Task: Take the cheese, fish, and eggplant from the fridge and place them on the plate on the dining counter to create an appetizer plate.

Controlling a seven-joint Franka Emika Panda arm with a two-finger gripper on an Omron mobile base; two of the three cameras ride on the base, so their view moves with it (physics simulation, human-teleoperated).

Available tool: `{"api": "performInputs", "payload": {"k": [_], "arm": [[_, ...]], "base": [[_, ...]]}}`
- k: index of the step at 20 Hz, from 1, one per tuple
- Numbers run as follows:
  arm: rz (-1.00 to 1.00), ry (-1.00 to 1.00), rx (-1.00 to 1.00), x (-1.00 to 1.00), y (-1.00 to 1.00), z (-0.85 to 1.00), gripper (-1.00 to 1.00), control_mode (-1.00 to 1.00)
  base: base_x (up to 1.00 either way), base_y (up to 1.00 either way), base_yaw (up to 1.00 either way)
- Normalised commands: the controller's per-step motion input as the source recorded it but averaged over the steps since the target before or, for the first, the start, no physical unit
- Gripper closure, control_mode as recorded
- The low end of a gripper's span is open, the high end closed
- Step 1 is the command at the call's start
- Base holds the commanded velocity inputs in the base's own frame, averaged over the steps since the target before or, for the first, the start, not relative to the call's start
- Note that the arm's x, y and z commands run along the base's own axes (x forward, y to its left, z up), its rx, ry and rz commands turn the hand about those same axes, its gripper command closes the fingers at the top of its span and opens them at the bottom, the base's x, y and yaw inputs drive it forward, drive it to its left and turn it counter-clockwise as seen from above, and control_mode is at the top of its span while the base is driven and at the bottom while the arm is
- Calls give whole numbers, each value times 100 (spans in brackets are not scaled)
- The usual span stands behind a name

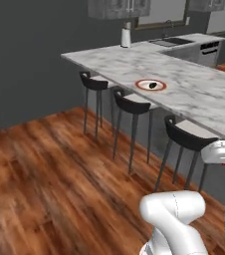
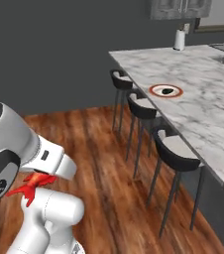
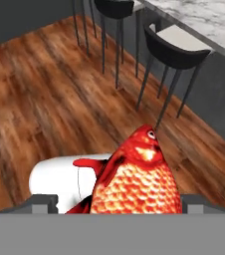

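Note:
A red-orange scaly fish (image 3: 137, 182) sits between my gripper's (image 3: 119, 203) two dark fingertips, which are shut on its sides; its red head (image 2: 30, 186) pokes out under the hand over the wood floor. On the dining counter (image 1: 199, 97) (image 2: 208, 106) lies the red-rimmed white plate (image 1: 142, 83) (image 2: 157, 90). The small dark eggplant (image 1: 153, 85) (image 2: 167, 91) rests in the plate's middle. My gripper is well short of the counter, on the stool side. The cheese and the fridge are out of view.
Three black stools (image 1: 132, 106) (image 2: 176, 154) stand along the counter's near side, between me and the plate. A white roll (image 1: 126, 37) (image 2: 179, 39) stands at the counter's far end, beside a sink (image 1: 171, 42). Open wood floor (image 1: 50, 169) lies to the left.

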Motion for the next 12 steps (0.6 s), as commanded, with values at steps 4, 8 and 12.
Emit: {"api": "performInputs", "payload": {"k": [4,8,12], "arm": [[0,0,0,0,0,0,100,100],[0,0,0,0,0,0,100,100],[0,0,0,0,0,0,100,100]], "base": [[100,100,-52],[100,100,-54],[100,100,-53]]}}
